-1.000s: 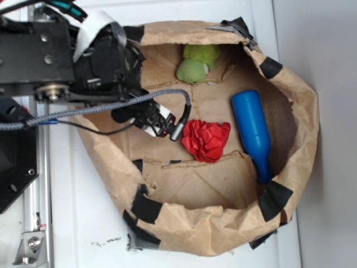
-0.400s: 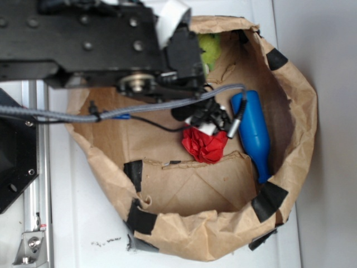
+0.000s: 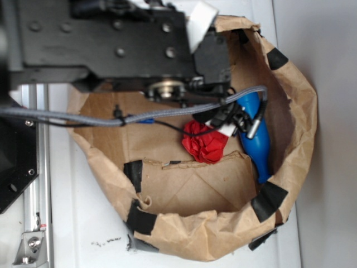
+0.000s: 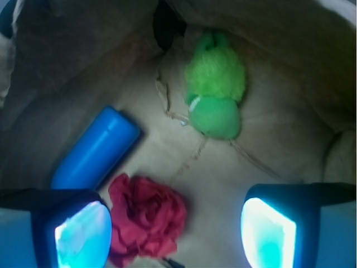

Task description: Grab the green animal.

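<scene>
1. Spread wide and holding nothing, the robot's black gripper shows in the wrist view as two pale padded fingers at the lower corners, with open floor between them.
2. Compared with a second ago, the black arm has swung from the bag's left side across its upper half, carrying the gripper over toward the blue bottle.
3. That move now hides the toy from the exterior camera; a second ago it lay plainly visible at the bag's top edge.
4. The small fuzzy lime-green plush animal with a duller green rounded head lies ahead of the gripper in the wrist view, in the far corner against the paper wall, apart from both fingers.
5. The crumpled red paper-like wad sits just beside the left-hand finger, and the blue plastic bottle lies near it, well apart from the toy.
6. Judged from this, the approach is underway but no grasp has begun; the gripper likely needs to advance toward the corner and descend.
7. Everything rests on the creased floor of a brown paper bag patched with black tape.
8. The bag stands on a white tabletop, with a pale wall on the right.
</scene>
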Tool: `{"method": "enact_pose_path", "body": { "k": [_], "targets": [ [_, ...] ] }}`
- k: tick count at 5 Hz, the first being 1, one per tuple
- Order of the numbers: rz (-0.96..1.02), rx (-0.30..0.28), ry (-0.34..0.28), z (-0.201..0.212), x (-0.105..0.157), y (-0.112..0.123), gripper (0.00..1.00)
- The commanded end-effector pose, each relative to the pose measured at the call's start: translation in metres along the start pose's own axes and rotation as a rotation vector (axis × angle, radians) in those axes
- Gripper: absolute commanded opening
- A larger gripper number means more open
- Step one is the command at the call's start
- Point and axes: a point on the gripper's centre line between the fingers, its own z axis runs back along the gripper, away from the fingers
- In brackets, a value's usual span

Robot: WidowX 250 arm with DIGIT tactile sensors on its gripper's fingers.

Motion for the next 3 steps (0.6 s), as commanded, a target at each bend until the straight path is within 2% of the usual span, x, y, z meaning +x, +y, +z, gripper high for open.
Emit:
{"method": "enact_pose_path", "body": {
  "k": [1, 3],
  "targets": [
    [0.035, -0.051, -0.158, 0.002, 0.033, 0.014, 1.0],
    [0.02, -0.035, -0.231, -0.015, 0.042, 0.018, 1.0]
  ]
}}
